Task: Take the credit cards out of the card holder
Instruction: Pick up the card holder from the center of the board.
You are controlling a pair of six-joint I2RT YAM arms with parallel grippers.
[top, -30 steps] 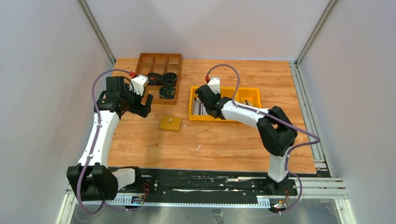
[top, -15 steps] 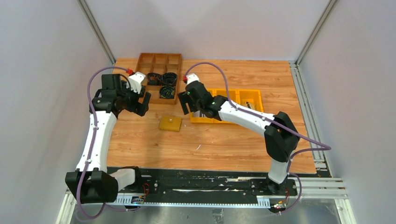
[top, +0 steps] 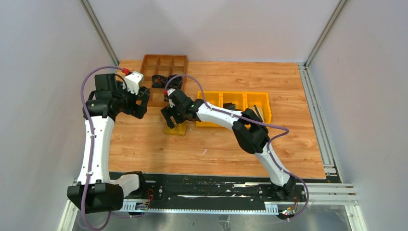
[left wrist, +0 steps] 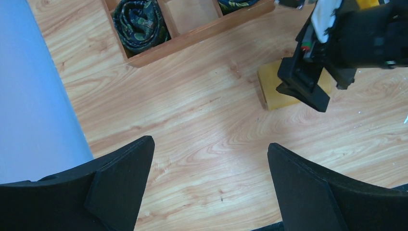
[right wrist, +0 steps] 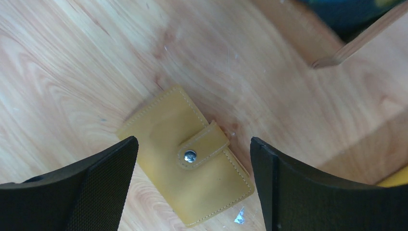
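The card holder (right wrist: 187, 159) is a mustard-yellow wallet lying flat on the wooden table, its flap snapped shut by a round stud (right wrist: 190, 155). The credit cards are hidden inside it. My right gripper (right wrist: 192, 143) hovers just above it, open, one finger on each side and neither touching. From above, the right gripper (top: 172, 121) covers only the back part of the card holder (top: 177, 130). My left gripper (top: 139, 107) hangs open over bare table to the left. In the left wrist view the left gripper (left wrist: 210, 144) is empty, and the card holder (left wrist: 269, 91) shows under the right gripper's finger.
A wooden compartment tray (top: 164, 56) holding dark coiled items stands at the back, just behind both grippers; its wall (left wrist: 202, 36) lies close ahead of the left one. A row of yellow bins (top: 234, 92) sits right of the card holder. The left wall is close to the left arm.
The right arm swung left from the yellow bins to above the card holder, and its jaws opened wide. The left arm drew back slightly to the left, still open.
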